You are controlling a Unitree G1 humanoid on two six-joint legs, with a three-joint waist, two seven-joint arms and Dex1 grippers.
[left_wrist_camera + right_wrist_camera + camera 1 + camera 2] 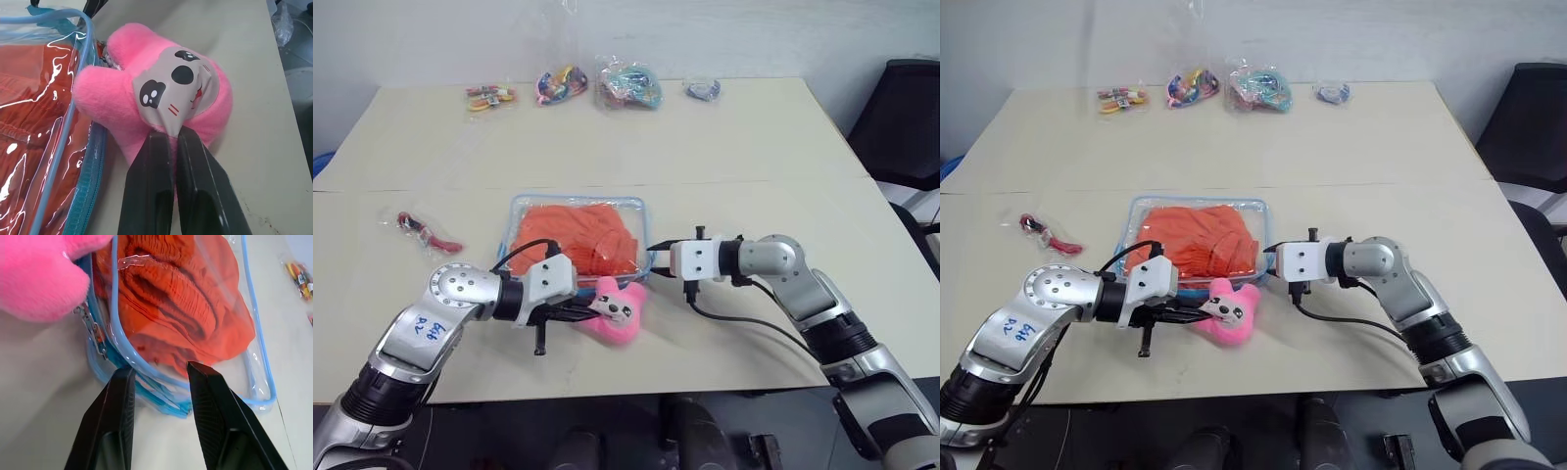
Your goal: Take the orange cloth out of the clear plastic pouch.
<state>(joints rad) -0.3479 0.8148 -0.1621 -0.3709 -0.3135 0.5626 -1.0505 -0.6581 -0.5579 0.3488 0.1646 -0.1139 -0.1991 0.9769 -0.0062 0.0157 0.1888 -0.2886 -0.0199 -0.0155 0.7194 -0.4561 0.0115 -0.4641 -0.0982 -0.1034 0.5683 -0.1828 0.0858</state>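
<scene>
Nearest the lens, low in the frame, the left gripper [168, 134] is seen clenched on the pink plush charm [619, 308], which lies against the near right corner of the clear plastic pouch [521, 209]. Pouch noted at frame centre on the table [754, 137], flat. Orange cloth [573, 238] wholly inside, folded and wrinkled; nothing yet drawn out. Blue zipper trim [161, 399] appears closed along the right edge, though this cannot be confirmed.

Right gripper [159, 374], right of centre, is held with fingers part-spread astride the pouch's blue-edged corner; whether the plastic is pinched cannot be told.

Judged stage: pouch being steadied and approached; opening and extraction remain to be done.

Writing: handwritten digits on the left forearm, roughly "23 949", not surely legible. No brand readable. Small bags of colourful items [628, 85] noted along the upper edge; a red-filled bag [426, 231] at left.
</scene>
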